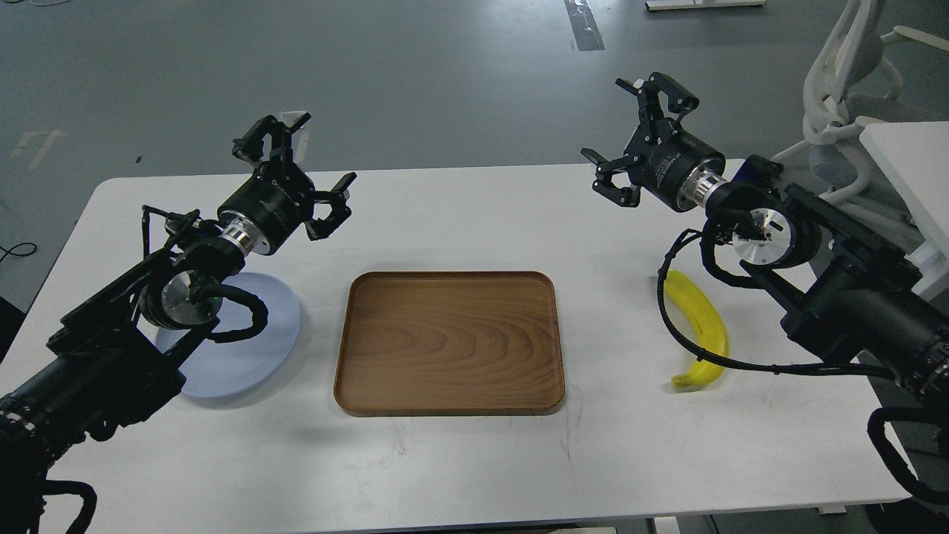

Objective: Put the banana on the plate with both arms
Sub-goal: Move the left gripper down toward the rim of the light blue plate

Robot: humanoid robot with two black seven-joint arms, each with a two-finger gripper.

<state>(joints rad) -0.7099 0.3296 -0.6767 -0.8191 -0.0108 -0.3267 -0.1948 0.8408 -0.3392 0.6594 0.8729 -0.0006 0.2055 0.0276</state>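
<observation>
The yellow banana [700, 322] lies on the white table at the right, partly crossed by my right arm's black cable. The pale blue-grey plate [256, 348] lies at the left, partly hidden under my left arm. My left gripper [296, 167] is open and empty, raised above the table beyond the plate. My right gripper [634, 133] is open and empty, raised above the table's far right, up and left of the banana.
A rectangular brown wooden tray [448, 343] lies between plate and banana, with nothing on it. A white office chair [845, 81] and a white desk edge [908, 159] stand at the far right. The grey floor lies beyond the table's far edge.
</observation>
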